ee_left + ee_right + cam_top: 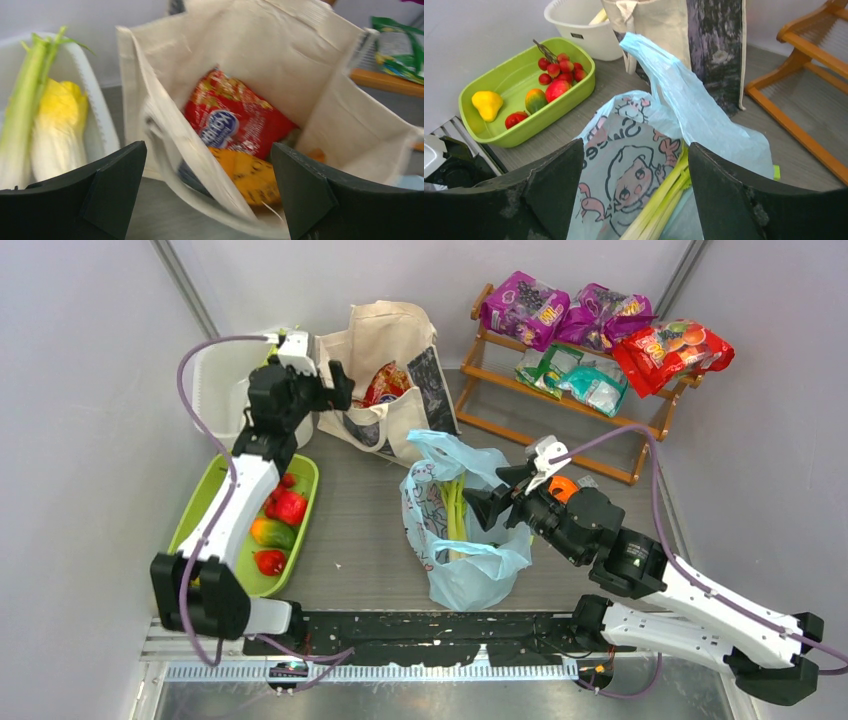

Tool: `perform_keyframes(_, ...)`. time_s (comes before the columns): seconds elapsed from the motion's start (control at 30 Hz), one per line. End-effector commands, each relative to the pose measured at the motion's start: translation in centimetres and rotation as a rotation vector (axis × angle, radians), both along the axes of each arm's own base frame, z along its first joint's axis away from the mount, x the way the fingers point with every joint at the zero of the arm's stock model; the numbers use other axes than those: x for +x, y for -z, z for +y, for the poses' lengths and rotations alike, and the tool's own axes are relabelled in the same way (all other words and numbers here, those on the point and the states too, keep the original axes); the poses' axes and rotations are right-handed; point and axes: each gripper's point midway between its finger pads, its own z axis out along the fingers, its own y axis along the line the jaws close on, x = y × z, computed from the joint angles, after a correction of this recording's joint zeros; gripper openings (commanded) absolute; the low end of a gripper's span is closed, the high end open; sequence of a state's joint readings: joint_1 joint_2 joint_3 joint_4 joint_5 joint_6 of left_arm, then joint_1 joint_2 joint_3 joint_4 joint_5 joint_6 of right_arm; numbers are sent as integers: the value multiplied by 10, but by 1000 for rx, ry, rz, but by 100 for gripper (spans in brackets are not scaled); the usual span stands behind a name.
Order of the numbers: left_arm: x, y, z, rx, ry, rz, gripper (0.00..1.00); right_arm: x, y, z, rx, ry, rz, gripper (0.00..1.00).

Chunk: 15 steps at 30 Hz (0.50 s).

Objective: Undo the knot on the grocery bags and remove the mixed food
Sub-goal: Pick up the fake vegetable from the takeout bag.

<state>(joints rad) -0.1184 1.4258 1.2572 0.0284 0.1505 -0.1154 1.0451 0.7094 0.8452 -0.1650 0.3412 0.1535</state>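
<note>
Right jaws spread before blue bag point(704, 120); left jaws facing tote point(280, 65).

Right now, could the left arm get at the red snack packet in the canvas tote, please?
Probably yes: the canvas tote gapes before the open left hand, and nothing covers the red snack packet.

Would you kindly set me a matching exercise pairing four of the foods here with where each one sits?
Things:
1. purple packets
2. small red fruits
3. leafy yellow vegetable
4. orange packet

Places:
A. canvas tote
B. green tray
C. wooden rack
D. white tub

Pairs: 1-C, 2-B, 3-D, 4-A.
</note>
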Motion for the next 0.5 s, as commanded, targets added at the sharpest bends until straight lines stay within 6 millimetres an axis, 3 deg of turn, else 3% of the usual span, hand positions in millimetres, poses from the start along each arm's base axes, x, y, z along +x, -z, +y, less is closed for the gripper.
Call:
perform_keyframes(0.0,-53,-30,-14,-120,11,-86,100,-7,2,-11,-16,16,79,79)
perform_keyframes(0.03,-64,-22,-16,-125,15,-70,100,-9,9,-9,-41,3,99,77)
perform_keyframes(0.27,-141,-14,-40,-83,117,-33,99,-17,51,9,-85,-44,247,67)
perform_keyframes(0.47,-231,-27,-94,-132,469,-92,96,-16,80,12,-116,-8,335,64)
